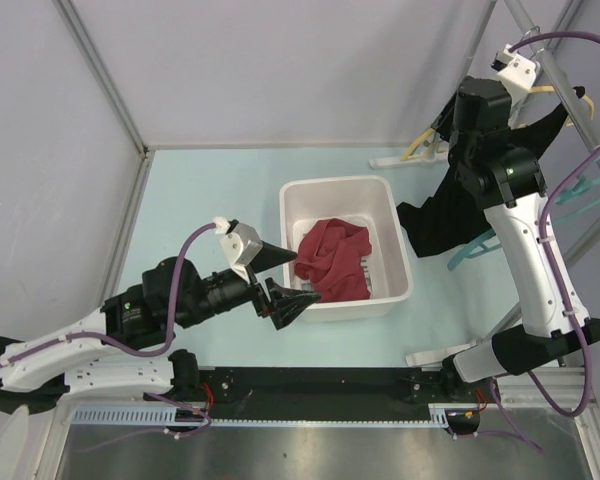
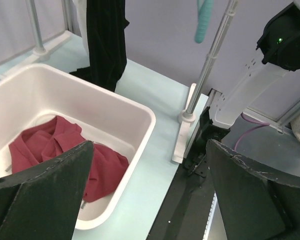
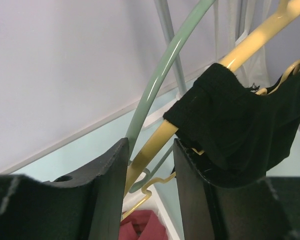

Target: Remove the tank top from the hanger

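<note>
The black tank top (image 1: 450, 215) hangs on a yellow hanger (image 1: 420, 150) from the rack at the far right. In the right wrist view its strap (image 3: 240, 115) wraps the yellow hanger's arm (image 3: 250, 37). My right gripper (image 1: 458, 150) is raised at the hanger. Its jaws (image 3: 150, 160) stand open around the hanger's bare arm, just below the strap, without clamping it. My left gripper (image 1: 280, 280) is open and empty at the front edge of the white bin (image 1: 335, 186). It also shows in the left wrist view (image 2: 150, 190).
The white bin (image 2: 140, 112) holds a red garment (image 1: 332, 258). A pale green hanger (image 3: 160, 75) crosses beside the yellow one. Teal hangers (image 1: 475, 250) hang on the rack, whose pole (image 2: 210, 65) and base (image 1: 435, 355) stand right of the bin.
</note>
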{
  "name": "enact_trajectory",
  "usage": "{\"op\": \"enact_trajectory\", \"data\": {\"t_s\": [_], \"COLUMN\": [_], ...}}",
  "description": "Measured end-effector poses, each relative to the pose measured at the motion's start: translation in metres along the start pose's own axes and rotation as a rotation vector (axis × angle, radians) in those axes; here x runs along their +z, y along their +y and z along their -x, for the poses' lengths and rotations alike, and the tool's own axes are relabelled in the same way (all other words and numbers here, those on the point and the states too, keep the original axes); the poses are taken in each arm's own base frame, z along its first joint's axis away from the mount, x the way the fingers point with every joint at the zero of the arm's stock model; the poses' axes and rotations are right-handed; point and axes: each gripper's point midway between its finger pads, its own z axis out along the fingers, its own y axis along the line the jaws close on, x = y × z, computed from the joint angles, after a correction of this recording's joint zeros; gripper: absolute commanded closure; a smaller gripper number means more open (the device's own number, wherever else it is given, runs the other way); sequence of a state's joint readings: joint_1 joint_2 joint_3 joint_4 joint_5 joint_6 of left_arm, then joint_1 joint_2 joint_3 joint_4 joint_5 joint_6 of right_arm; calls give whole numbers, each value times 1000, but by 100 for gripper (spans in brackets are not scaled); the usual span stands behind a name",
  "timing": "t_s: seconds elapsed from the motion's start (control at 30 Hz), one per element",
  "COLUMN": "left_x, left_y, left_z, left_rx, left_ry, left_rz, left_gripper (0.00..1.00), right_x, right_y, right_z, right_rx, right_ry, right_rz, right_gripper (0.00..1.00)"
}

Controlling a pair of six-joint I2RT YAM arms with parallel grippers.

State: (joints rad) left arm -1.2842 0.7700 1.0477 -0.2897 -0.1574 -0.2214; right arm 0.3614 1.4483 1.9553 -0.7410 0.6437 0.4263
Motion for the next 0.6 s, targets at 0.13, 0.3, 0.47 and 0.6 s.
{"op": "enact_trajectory", "data": {"t_s": [0.13,0.3,0.47,0.6], "left_x": [-4,-5,-6,-7], "left_y": [0,1,2,2], "left_z": [10,10,8,10], "left_rx": [17,20,28,30], "left_ry": [-22,-21,-11,-12], "left_rz": [2,4,6,6], "left_gripper": [1,1,1,1], "right_x": [4,9,11,10], "right_y": [-4,-11,-23,-29], "right_z": [-1,-8,-18,-17], "right_rx": [5,10,16,28], "right_ry": [0,5,19,8], "right_rz": [-16,-40,-68,-73], "right_gripper": [60,73,85,90]}}
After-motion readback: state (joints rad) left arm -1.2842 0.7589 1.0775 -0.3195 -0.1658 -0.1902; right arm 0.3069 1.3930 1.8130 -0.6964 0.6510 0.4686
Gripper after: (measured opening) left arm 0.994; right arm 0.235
